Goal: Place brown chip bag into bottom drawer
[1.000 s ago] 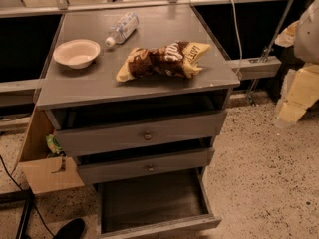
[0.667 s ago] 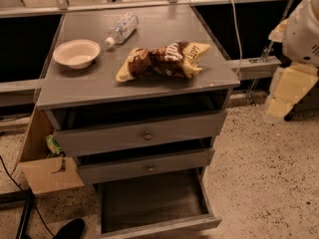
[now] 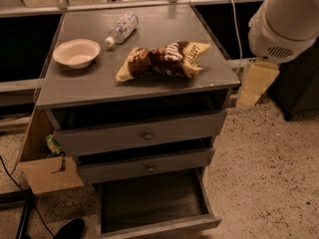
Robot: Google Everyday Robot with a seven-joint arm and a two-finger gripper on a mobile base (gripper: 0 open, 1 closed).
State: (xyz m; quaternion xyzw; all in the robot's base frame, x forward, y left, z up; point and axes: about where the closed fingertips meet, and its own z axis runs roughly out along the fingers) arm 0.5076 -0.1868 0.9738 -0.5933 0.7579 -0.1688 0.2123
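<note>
The wide grey wood-grain bottom drawer (image 3: 149,200) sat pulled open, down-left of the pale gripper (image 3: 255,83); couldn't tell its grip state. Up-left of it lay the crumpled brown-and-yellow foil chip bag (image 3: 164,59), lettering unreadable. Farther left were a round cream bowl (image 3: 76,52) and a clear plastic bottle (image 3: 121,28).

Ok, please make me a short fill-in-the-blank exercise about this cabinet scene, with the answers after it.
1. The brown chip bag lies on ___ of the cabinet.
2. The bottom drawer stands ___, not closed.
3. The gripper hangs beside the cabinet, at the picture's ___ edge.
4. The plastic bottle lies on its ___.
Missing words: top; open; right; side.
</note>
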